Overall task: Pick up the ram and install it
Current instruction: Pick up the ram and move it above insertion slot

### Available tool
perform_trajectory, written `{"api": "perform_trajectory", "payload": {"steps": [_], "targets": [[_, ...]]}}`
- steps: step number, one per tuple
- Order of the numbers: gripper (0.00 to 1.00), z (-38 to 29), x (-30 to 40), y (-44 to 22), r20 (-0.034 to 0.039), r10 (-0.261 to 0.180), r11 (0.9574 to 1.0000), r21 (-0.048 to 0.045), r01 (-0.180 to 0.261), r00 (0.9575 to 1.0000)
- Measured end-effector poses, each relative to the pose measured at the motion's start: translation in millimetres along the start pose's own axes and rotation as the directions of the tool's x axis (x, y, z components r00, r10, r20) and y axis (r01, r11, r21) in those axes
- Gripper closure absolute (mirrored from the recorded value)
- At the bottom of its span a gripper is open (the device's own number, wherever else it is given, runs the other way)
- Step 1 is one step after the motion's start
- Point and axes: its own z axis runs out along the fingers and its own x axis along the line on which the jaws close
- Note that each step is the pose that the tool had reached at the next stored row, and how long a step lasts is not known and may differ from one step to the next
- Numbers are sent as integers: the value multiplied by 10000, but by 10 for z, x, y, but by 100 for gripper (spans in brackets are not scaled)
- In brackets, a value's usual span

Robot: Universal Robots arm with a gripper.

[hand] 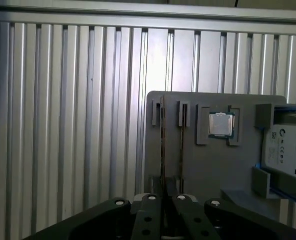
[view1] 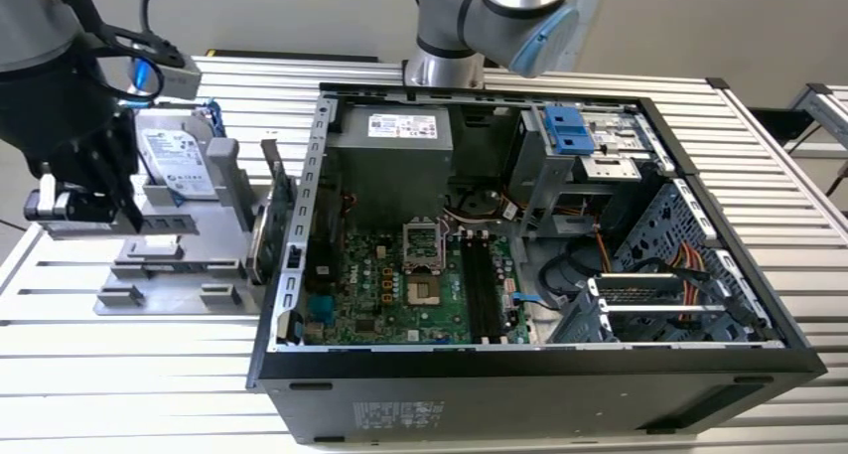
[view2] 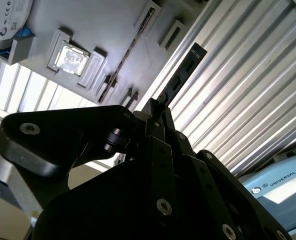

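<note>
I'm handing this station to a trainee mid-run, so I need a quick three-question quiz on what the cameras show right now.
1. True or false: the gripper is shut on the memory stick.
2. In the exterior view, to the left of the open computer case, what does the gripper hang over? A) a keyboard B) a grey holder C) a cardboard box
3. In the first wrist view, what square part sits in the holder pocket next to the hard drive?

Key
1. True.
2. B.
3. The processor.
</note>
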Motion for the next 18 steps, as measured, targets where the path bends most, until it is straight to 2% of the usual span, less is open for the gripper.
{"api": "perform_trajectory", "payload": {"steps": [18], "targets": [[100,-248,0,8,19,0,10000,2,0,10000]]}}
